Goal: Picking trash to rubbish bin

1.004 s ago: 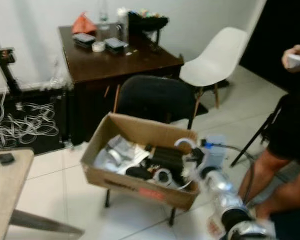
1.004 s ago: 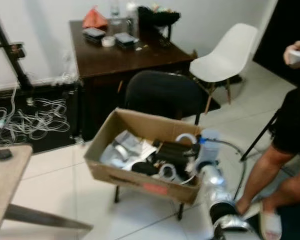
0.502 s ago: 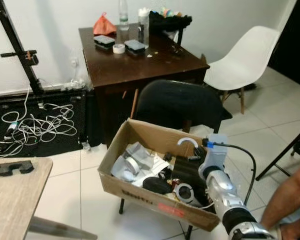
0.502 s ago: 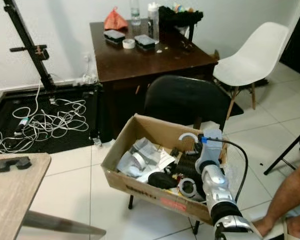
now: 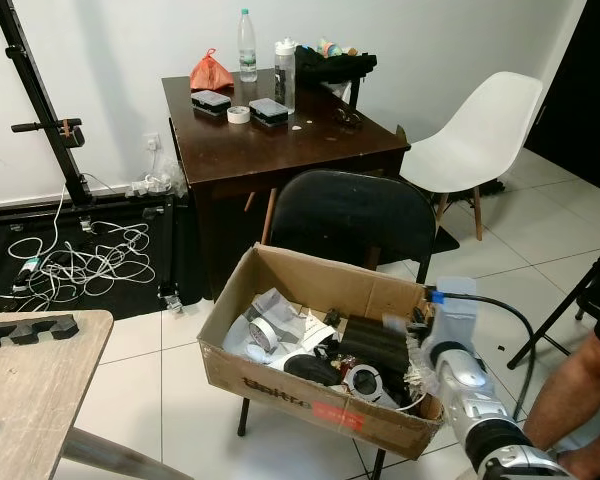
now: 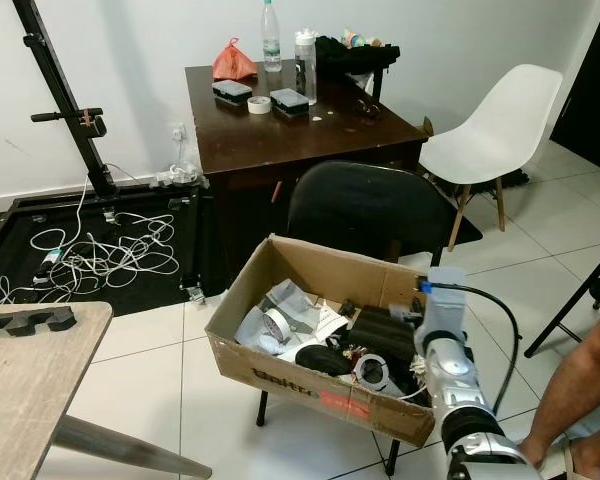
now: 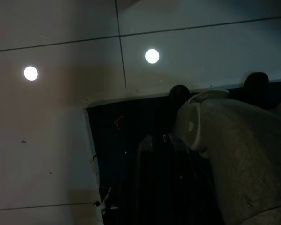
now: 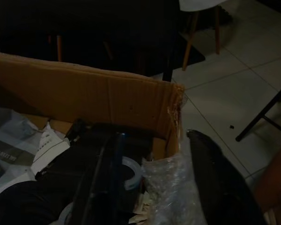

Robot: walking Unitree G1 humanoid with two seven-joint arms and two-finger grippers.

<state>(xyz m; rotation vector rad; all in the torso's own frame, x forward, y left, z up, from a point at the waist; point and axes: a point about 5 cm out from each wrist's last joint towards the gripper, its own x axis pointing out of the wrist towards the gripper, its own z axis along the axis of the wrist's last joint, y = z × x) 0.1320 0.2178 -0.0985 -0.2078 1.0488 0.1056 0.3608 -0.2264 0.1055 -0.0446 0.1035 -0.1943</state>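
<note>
While its fingers stand open around crinkled clear plastic, the right gripper hangs over the cardboard box, positioned for dropping.

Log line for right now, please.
phase: drop | right gripper: over cardboard box corner, clear plastic wrap between fingers | left arm: idle | box on black chair

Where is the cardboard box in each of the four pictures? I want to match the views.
Left eye view: cardboard box at lower centre, on the black chair.
Right eye view: lower centre, again on the black chair, the right gripper at its right end.
Left wrist view: dark; I cannot make out the box.
Right wrist view: its brown wall crosses the upper half.
Shared landmark: white chair.
</note>
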